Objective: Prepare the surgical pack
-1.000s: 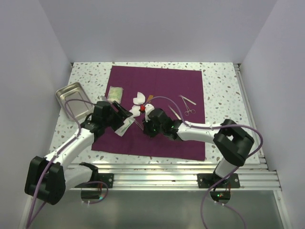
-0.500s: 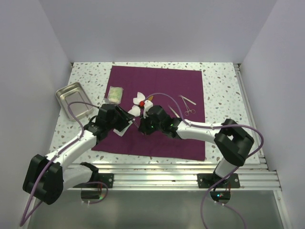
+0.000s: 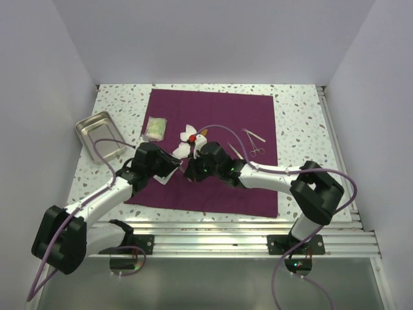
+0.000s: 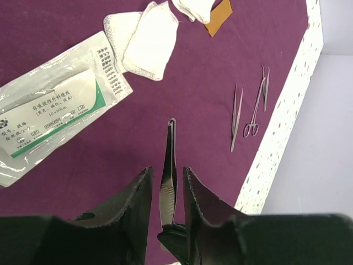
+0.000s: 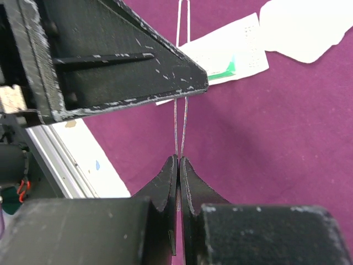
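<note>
The plum-purple cloth (image 3: 219, 116) lies spread flat on the table. My right gripper (image 5: 178, 159) is shut on one end of thin steel tweezers (image 5: 180, 121), held in the air above the cloth's left half. My left gripper (image 4: 167, 171) meets it there. Its jaws stand on either side of the tweezers (image 4: 169, 160) with a slim gap on each side, so it is open. On the cloth lie a white sealed packet (image 4: 49, 116), white gauze (image 4: 146, 41), and more thin instruments (image 4: 237, 116). The steel tray (image 3: 87, 123) sits on the table left of the cloth.
A greenish packet (image 3: 155, 126) lies at the cloth's upper left. A small brown piece (image 4: 218, 16) lies by the gauze. Small scissors-like forceps (image 3: 253, 142) rest on the right half. White walls enclose the table, and a metal rail (image 3: 258, 226) runs along the near edge.
My left gripper has moved right to the right gripper and narrowed its jaws round the tweezers. The right gripper shifted slightly left, still holding the tweezers.
</note>
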`<state>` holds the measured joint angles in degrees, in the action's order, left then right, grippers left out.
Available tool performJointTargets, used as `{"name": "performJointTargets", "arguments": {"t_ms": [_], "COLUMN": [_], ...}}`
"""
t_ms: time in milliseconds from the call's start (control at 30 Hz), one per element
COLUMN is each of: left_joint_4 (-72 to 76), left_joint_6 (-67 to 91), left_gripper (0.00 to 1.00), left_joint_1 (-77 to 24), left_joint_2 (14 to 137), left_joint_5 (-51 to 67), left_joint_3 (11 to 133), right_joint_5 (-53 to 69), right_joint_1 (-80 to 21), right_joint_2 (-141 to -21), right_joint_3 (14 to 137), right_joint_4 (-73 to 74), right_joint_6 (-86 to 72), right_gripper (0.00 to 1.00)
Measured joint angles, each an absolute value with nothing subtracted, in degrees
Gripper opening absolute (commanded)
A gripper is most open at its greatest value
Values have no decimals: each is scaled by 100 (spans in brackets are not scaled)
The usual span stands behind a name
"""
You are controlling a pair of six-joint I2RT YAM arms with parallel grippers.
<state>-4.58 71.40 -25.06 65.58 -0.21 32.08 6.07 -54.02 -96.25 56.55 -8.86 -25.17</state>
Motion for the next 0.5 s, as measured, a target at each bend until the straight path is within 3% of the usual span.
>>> {"name": "performJointTargets", "arguments": {"t_ms": [100, 167, 233, 267, 500], "left_joint_4": [-408, -373, -342, -327, -351], "left_joint_6": [7140, 7142, 7148, 7157, 7109], "left_gripper": [27, 17, 4, 0, 0], "left_joint_1": [-2528, -2534, -2543, -2545, -2565], "left_joint_2": [6558, 6558, 6558, 6558, 6556], "left_joint_5": [-47, -58, -95, -110, -305], "left_joint_3": [3190, 3186, 3146, 3124, 3096], "right_joint_5": [663, 716, 727, 738, 718], "right_joint_1": [-5402, -5402, -5400, -5400, -5400], "right_joint_2": [-9625, -9625, -9625, -9625, -9459], "right_joint_3": [5655, 5653, 5653, 5638, 5332], "right_joint_4": [-939, -989, -1020, -1033, -1144], "right_joint_6": [-2563, -2591, -2615, -2646, -2655], "right_gripper": [0, 0, 18, 18, 27]}}
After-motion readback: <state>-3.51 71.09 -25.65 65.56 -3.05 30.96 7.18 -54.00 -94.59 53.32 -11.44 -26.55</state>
